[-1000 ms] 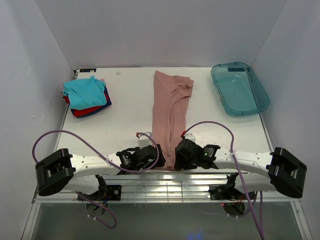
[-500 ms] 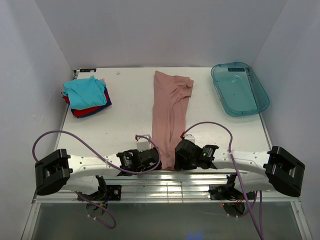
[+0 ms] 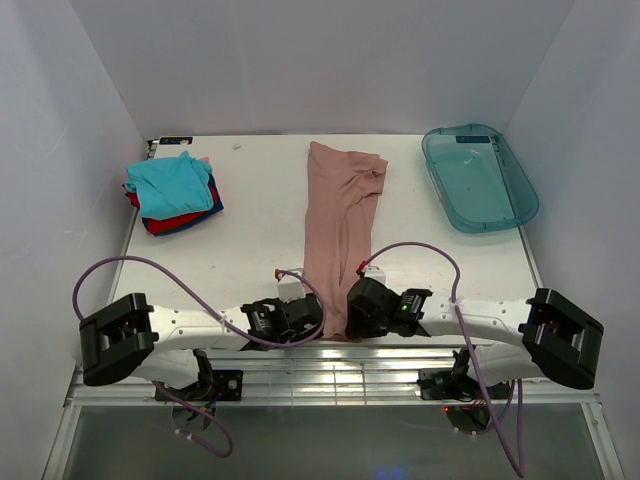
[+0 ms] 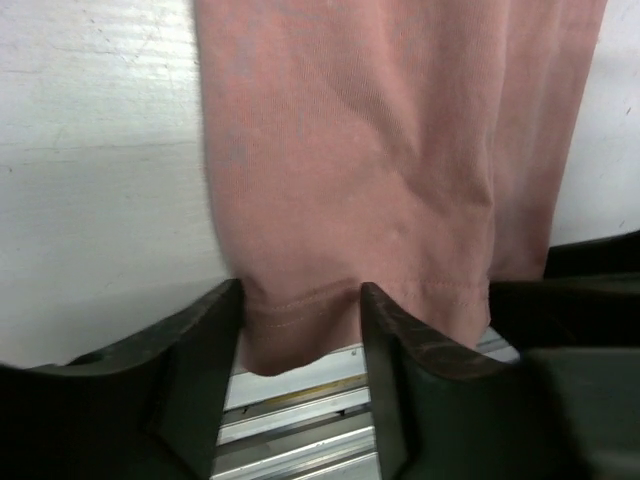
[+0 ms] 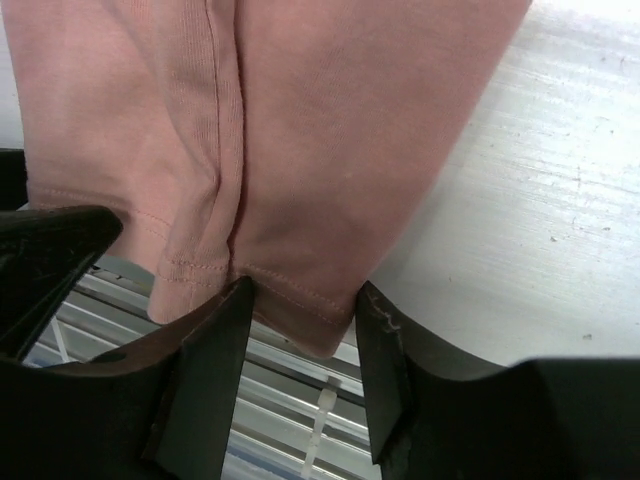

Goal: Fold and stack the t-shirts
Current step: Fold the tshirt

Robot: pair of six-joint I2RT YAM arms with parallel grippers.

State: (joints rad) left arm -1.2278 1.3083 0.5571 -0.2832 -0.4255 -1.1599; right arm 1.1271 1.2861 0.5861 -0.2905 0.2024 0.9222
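A long, narrow-folded dusty-pink t-shirt [image 3: 338, 220] lies down the middle of the table, its hem [image 4: 300, 310] hanging over the near edge. My left gripper [image 3: 316, 322] straddles the hem's left corner; its jaws are open, with cloth between the fingers [image 4: 200, 340] and not pinched. My right gripper [image 3: 350, 314] straddles the right corner [image 5: 310, 300] the same way, jaws open on either side of the stitched edge. A stack of folded t-shirts [image 3: 172, 192], teal on top of red and dark blue, sits at the far left.
A translucent blue-green tray [image 3: 480, 178] stands at the far right corner. The table's near edge and metal frame rails [image 4: 300, 420] run right below both grippers. White walls close in the table on three sides.
Both grippers have narrowed around the pink shirt's hem. The left arm has barely moved. The shirt itself lies as before.
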